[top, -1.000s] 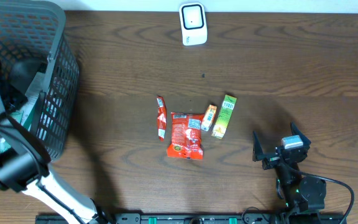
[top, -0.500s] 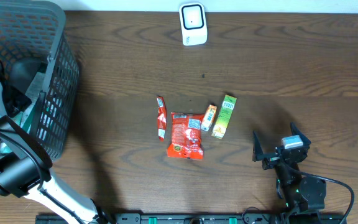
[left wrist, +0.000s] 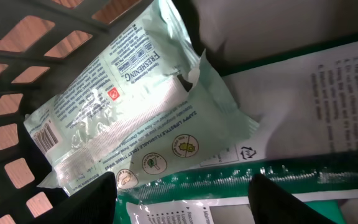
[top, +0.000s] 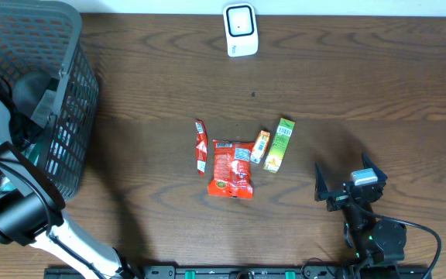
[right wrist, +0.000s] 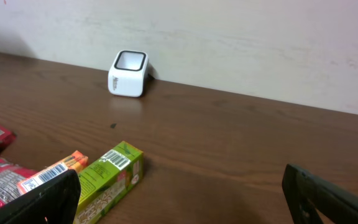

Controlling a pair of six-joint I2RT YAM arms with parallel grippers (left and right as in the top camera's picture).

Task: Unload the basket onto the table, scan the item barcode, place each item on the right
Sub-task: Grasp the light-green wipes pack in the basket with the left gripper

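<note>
Left wrist view: left claw [left wrist: 187,200] spread over a pale green plastic wipes packet [left wrist: 135,118] in the grey mesh basket [top: 76,108], right claw [top: 345,178] spread idle; grasping and scanning apparently remain.

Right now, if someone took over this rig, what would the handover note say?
Left gripper: open, inside the grey plastic mesh basket, over a pale green wipes packet; nothing held.
Right gripper: open, empty, near the front edge of the wooden table.
White box scanner: far edge, nothing before it.
Mid-table: narrow red sachet, red snack bag, small orange packet, green carton.
Done: no grasp yet. Left: likely grip the wipes packet and show its barcode to the scanner.
</note>
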